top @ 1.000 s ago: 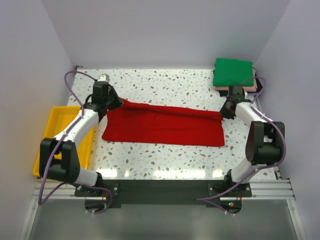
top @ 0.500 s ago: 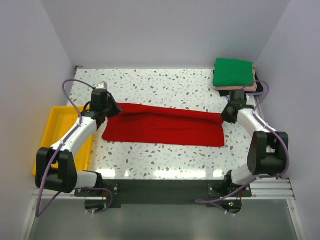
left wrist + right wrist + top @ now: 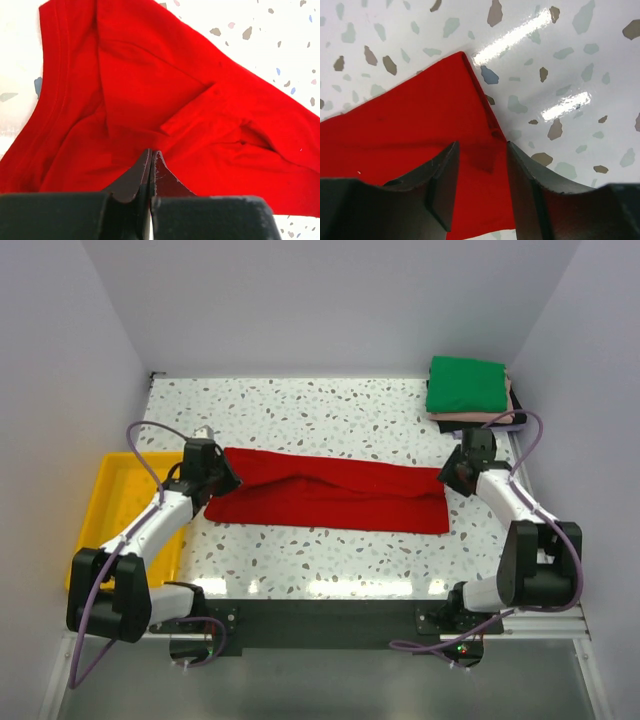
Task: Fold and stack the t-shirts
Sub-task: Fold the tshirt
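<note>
Left gripper (image 3: 151, 156) pinches red t-shirt (image 3: 175, 100), pinch point hidden; right gripper (image 3: 482, 150) parted.

My overhead camera sits above and behind the two arm bases (image 3: 330, 620) and looks down and forward across the whole table (image 3: 330, 410). It is far enough back that both arms and the surrounding walls fit in. My left wrist camera rides just behind the left gripper (image 3: 151, 152), looking along its fingers from very near the left end of the red t-shirt (image 3: 150, 90). My right wrist camera sits likewise behind the right gripper (image 3: 482, 150), close over the shirt's right corner and some bare tabletop. Each wrist view shares its own end of the shirt with the overhead, and the two wrist views show opposite ends.
</note>
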{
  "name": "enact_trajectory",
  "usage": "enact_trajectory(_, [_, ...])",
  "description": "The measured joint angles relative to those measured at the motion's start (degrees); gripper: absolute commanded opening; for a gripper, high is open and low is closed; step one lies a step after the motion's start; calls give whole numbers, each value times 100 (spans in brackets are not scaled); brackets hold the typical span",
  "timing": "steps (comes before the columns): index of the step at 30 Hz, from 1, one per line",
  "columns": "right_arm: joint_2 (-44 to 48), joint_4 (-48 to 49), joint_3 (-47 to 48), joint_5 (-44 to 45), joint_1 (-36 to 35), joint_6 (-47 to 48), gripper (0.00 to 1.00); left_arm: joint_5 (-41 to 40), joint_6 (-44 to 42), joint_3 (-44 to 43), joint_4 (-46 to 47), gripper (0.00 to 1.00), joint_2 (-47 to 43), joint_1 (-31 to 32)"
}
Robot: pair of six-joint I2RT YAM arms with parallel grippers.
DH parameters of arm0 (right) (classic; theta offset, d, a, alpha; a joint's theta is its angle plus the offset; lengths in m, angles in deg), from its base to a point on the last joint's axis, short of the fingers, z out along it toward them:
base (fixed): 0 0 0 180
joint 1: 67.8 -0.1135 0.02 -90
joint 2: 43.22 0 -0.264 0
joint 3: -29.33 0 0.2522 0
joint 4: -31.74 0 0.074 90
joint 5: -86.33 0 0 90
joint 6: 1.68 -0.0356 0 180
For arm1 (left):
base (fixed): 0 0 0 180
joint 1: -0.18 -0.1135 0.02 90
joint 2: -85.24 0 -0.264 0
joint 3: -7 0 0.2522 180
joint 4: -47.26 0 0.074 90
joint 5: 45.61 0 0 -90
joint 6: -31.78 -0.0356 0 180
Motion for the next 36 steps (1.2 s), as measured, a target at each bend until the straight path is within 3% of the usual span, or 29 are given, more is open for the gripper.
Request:
enact_trajectory(10, [573,87,-79,-328,-2,-20,47,24,46,111,-2,0,-146,0])
enact_trajectory(36, [669,24,-815,-610,-50,-732,48,201,44,46,0,0,-120,0])
